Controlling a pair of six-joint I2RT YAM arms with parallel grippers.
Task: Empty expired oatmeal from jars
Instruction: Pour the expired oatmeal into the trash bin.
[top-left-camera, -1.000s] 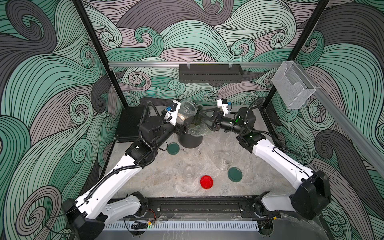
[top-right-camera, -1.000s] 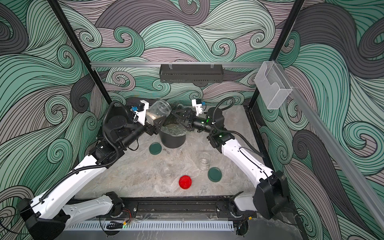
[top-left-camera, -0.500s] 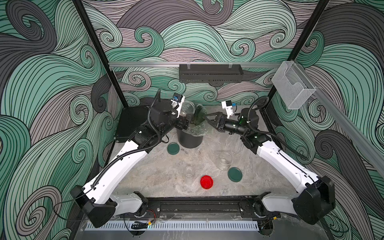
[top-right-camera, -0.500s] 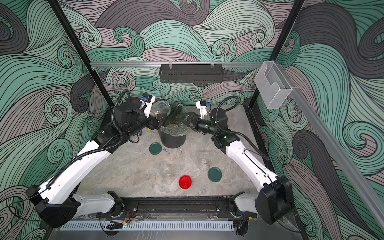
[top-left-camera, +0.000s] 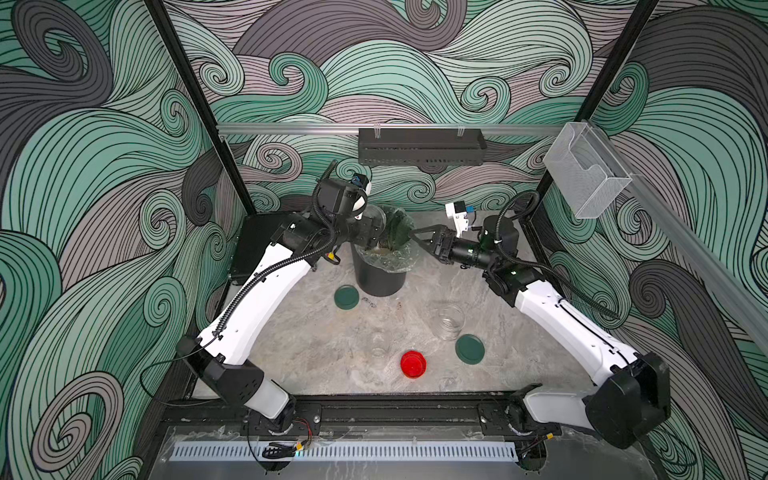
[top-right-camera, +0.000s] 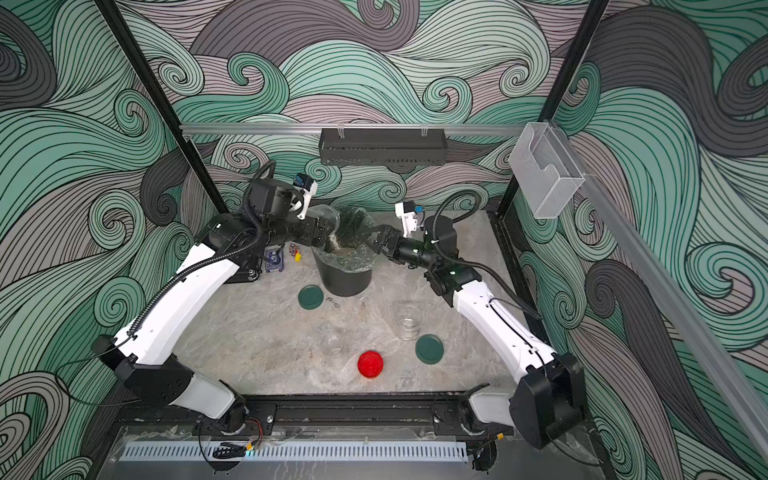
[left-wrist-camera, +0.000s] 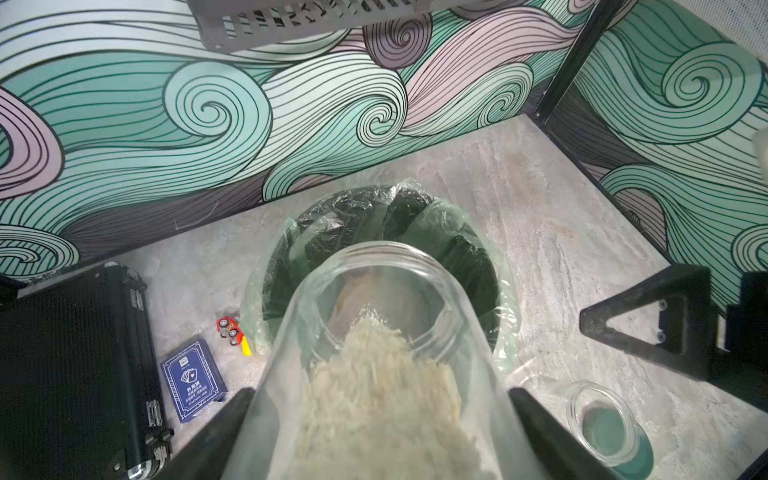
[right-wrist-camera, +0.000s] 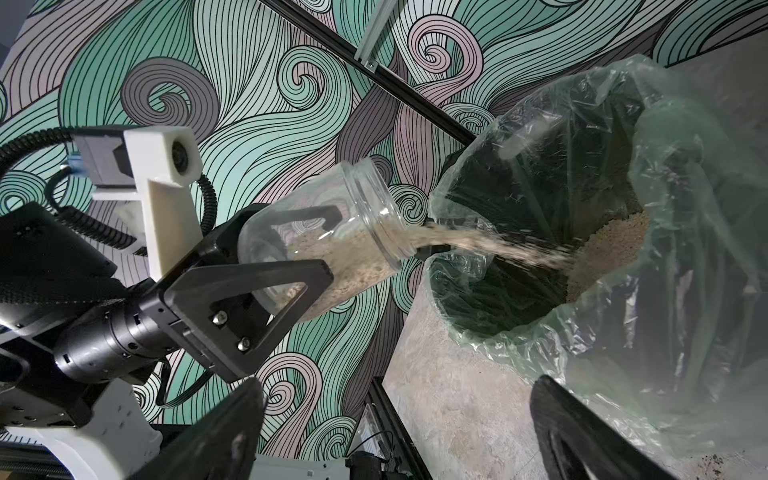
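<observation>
Over the far bin (top-left-camera: 378, 278), my left tool (right-wrist-camera: 328, 241) gripping the jar (right-wrist-camera: 365, 208) has just tipped, oatmeal (right-wrist-camera: 490, 245) now pouring, seemingly the last full one; right tool (top-left-camera: 415, 241) wide, clear.

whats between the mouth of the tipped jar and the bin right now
A falling stream of oatmeal bridges the gap from the mouth of the jar into the lined bin; the right wrist view shows it best.
</observation>
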